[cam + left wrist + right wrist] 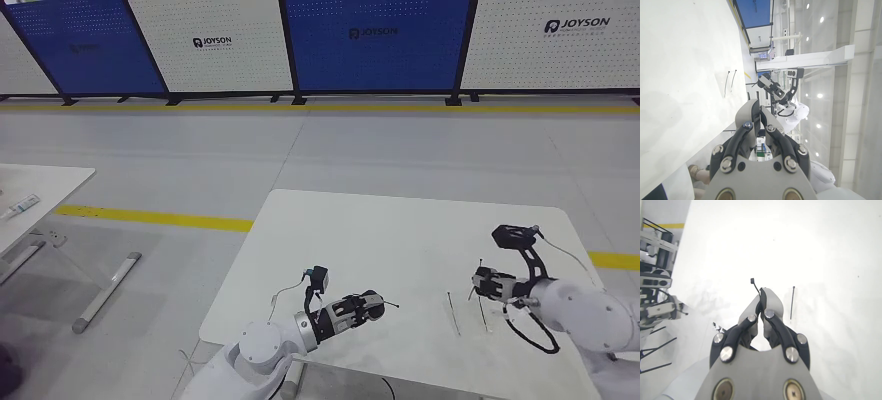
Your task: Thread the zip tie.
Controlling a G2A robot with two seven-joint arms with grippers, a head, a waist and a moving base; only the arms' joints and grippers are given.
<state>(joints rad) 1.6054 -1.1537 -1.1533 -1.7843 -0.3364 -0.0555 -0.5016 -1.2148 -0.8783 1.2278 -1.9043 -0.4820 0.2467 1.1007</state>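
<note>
Zip tie (755,287) is seen in R wrist view clenched btwn the jaws of right gripper (761,294), its square head poking out past the fingertips, above table (791,247). A spare tie (792,303) lies flat just beside, and left gripper (678,311) is seen farther off, well apart. In L wrist view, left gripper's jaws are pressed nearly together; what is pinched cannot be told there. In top view, left gripper sits low in frame, right of centre, w/ a thin black strip (393,302) sticking out toward frame right, prob. another tie's head end. Right gripper is at lower right, and the spare tie w/ a neighbour tie (453,312) alongside lies btwn the two. Step in hand is judged to be alignment before insertion. The head's slot should be turned to face the strip, tips brought level, and the approach kept slow, since a thin strip is likely to flex and miss. Spare tie and neighbour tie should be passed over, not swept.
</note>
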